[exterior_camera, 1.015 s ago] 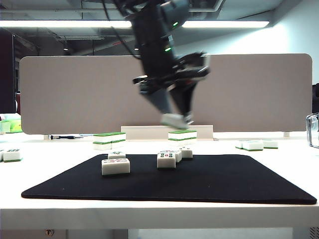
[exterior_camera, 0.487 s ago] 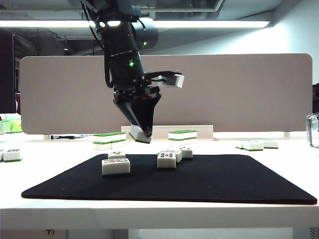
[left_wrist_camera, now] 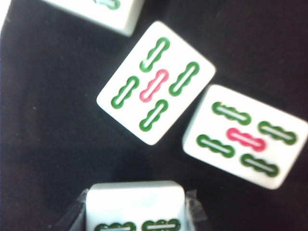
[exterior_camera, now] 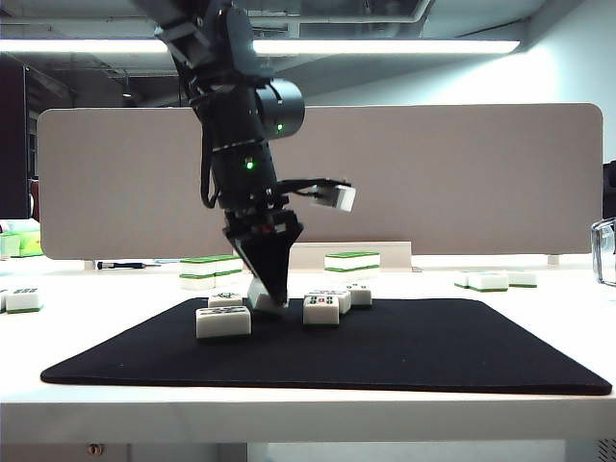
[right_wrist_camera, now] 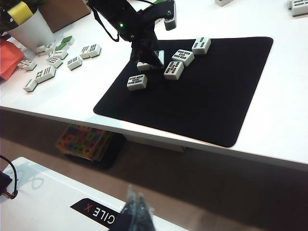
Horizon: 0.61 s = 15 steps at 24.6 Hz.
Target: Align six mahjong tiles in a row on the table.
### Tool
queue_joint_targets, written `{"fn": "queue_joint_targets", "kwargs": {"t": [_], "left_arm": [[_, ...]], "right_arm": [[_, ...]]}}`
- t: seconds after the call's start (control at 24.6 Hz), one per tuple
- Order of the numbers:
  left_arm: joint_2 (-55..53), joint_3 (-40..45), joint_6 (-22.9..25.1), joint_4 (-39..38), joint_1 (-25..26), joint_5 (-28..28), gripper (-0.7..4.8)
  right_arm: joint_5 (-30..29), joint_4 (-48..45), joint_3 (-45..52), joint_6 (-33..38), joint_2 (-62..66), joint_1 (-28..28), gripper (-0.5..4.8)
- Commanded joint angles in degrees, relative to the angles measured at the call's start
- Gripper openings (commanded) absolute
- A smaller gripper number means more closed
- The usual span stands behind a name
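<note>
Ext. view: left tool [exterior_camera: 269, 300] has come down from well above the counter [exterior_camera: 115, 289], where it hung a sec ago, to just over the black mat [exterior_camera: 433, 351]. It's clenched on a white tile [exterior_camera: 266, 299] w/ its lower edge at or nearly on the mat, between the front-left tile [exterior_camera: 223, 321] and the middle tile [exterior_camera: 321, 310]. Means: placing step nearly done; release likely next.

Left wrist view: held tile [left_wrist_camera: 135, 206] sits between the tool's fingers; two face-up bamboo tiles [left_wrist_camera: 156, 83] [left_wrist_camera: 245, 136] lie on the mat near it, skewed, not lined up.

Right wrist view: right tool [right_wrist_camera: 136, 207] hangs off the mat, raised in front of the counter; fingers look pressed together, nothing held. Five tiles on or at the mat, so row isn't complete yet.
</note>
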<state>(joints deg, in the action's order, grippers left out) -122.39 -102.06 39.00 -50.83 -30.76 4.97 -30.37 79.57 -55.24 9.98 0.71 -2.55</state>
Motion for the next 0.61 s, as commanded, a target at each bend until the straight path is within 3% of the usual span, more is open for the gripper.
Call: {"fn": "queue_joint_targets", "kwargs": {"t": [0.04,0.61], "left_arm": [[-0.15,-0.15,0.24,0.35,0.81,0.31,2.15],[-0.57,-0.15,0.2,-0.57,3.43,0.44,2.16]], "right_arm": [[0.02,-0.52,-0.15,-0.13,-0.68,-0.07,-0.01],[0.28,-0.55,-0.15,-0.15,-0.68,-0.04,-0.01]]}}
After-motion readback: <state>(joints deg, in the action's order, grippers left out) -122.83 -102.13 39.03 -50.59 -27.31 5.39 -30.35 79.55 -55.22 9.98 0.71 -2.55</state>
